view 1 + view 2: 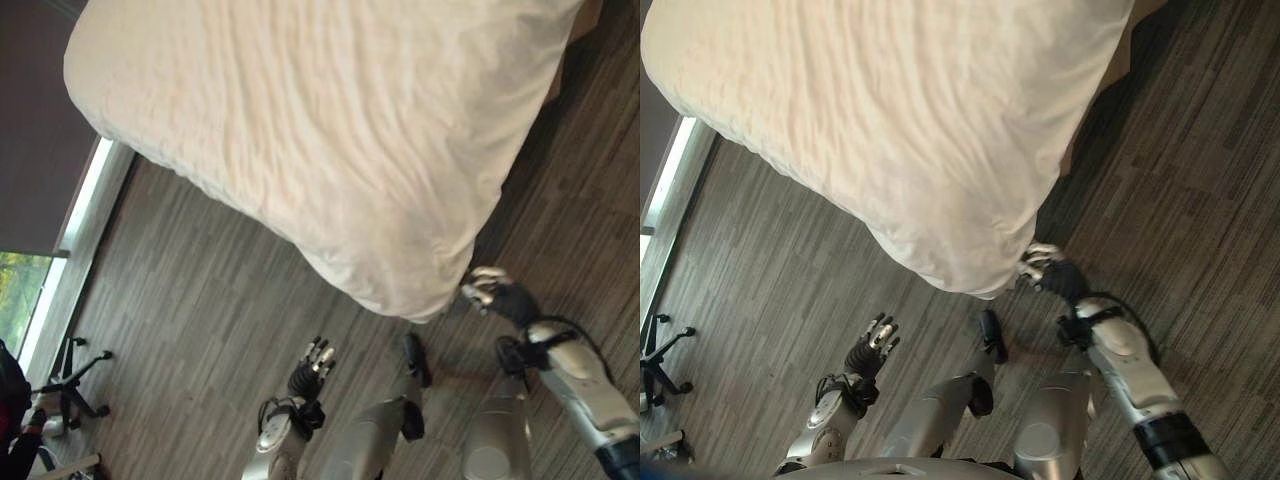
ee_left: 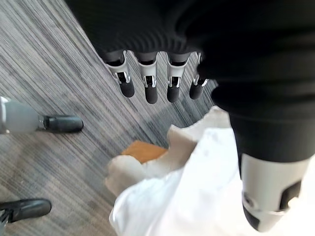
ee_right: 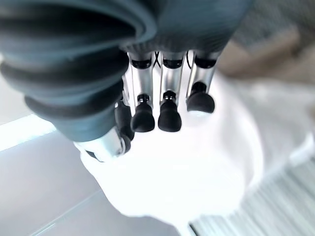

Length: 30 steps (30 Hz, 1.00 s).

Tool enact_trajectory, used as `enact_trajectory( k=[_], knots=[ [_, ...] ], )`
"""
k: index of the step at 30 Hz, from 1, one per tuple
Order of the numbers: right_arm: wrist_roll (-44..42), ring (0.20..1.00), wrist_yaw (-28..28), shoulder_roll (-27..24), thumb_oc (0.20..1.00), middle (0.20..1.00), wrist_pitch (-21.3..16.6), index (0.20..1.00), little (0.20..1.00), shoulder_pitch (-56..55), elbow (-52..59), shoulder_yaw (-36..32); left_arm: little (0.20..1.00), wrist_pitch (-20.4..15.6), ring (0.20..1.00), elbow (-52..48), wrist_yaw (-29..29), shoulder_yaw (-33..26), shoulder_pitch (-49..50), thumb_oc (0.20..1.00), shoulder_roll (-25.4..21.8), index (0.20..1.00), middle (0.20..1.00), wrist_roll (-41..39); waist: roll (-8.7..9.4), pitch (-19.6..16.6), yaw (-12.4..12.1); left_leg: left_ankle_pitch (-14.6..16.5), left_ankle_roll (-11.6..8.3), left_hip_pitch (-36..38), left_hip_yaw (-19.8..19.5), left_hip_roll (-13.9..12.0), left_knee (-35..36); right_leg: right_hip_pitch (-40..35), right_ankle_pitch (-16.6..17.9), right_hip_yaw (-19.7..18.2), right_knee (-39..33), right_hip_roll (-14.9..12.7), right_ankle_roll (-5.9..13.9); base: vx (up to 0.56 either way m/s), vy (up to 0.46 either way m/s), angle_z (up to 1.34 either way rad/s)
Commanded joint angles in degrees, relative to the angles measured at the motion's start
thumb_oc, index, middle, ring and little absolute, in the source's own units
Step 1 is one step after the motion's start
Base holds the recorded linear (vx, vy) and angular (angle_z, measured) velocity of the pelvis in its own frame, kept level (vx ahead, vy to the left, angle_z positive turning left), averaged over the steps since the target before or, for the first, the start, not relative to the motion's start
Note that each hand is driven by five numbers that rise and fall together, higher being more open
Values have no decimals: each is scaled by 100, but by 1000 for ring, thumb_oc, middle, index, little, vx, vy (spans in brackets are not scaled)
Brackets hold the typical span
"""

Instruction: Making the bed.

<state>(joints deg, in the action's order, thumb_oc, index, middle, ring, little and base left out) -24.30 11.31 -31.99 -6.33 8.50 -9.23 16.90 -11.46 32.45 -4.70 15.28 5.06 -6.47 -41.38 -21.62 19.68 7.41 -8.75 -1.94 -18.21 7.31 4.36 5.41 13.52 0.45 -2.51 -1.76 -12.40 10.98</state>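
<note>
- The left hand (image 1: 313,362) is held low over the floor (image 1: 200,300), well apart from the bed; its fingers are straight and spread, nothing held.
- The duvet (image 1: 330,130) is draped over the bed corner, overhanging.
- The right hand (image 1: 492,290) is set at that corner, probably to pull it straight; its fingers are curled, though a grip cannot be told.

The wide cream-white cloth bed cover (image 1: 330,130) looks soft and matt, its surface rumpled with fine wrinkles. Below the cover, the dark grey-brown plank floor (image 1: 200,300) has a streaked wood-grain finish with a low sheen. Under the cover's corner, a pale brown wooden bed base (image 2: 142,150) looks smooth and matt. Left of the cover, a white window frame (image 1: 85,225) looks smooth.
</note>
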Motion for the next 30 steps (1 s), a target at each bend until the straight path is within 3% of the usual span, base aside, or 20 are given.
enact_trajectory(
  k=[1,9,14,15,17,25,30],
  knots=[
    [290,200,107,14,200,200,-121,200,200,641,-239,324,1000,-205,1000,425,151,-64,-586,1000,110,1000,1000,135,-83,-217,-206,220,-192,273,98,-165,-41,373,654,-285,-92,-35,-153,0,0,0],
    [345,200,52,569,200,200,5,200,200,2031,-1231,1217,1000,-207,1000,652,240,106,-757,1000,152,1000,1000,125,-130,-218,-459,190,-205,275,89,-153,-41,362,720,-254,-134,-59,-133,-4,2,-2],
    [-183,200,324,928,200,200,197,200,200,2562,-1620,1651,1000,-215,1000,716,206,241,-803,1000,142,1000,1000,36,-136,-249,-636,171,-222,240,108,-154,-41,392,765,-221,-153,-73,-125,-3,9,-2],
    [-541,200,675,1181,200,200,512,200,200,3132,-2188,2102,1000,-171,1000,794,78,441,-769,1000,135,1000,1000,-12,-205,-339,-881,159,-228,205,106,-132,-41,414,784,-194,-162,-95,-104,1,36,-5],
    [-595,200,728,1284,200,200,618,200,200,3378,-2412,2239,1000,-148,1000,828,30,513,-754,1000,143,1000,1000,-87,-245,-389,-975,155,-232,185,110,-126,-41,421,803,-175,-180,-109,-92,6,25,-1],
    [-593,200,415,1319,200,200,614,200,200,4028,-3512,1919,1000,-76,1000,864,-54,671,-735,1000,84,1000,1000,-218,-459,-471,-1162,112,-267,26,91,-100,-41,545,873,-160,-232,-149,-76,5,9,0],
    [-687,200,-59,691,200,200,510,200,200,4773,-5193,1017,1000,-54,1000,755,-127,802,-676,1000,-70,1000,1000,-212,-677,-476,-1291,71,-292,-213,91,-51,-41,781,933,-206,-251,-136,-84,-6,-4,2]
  ],
)
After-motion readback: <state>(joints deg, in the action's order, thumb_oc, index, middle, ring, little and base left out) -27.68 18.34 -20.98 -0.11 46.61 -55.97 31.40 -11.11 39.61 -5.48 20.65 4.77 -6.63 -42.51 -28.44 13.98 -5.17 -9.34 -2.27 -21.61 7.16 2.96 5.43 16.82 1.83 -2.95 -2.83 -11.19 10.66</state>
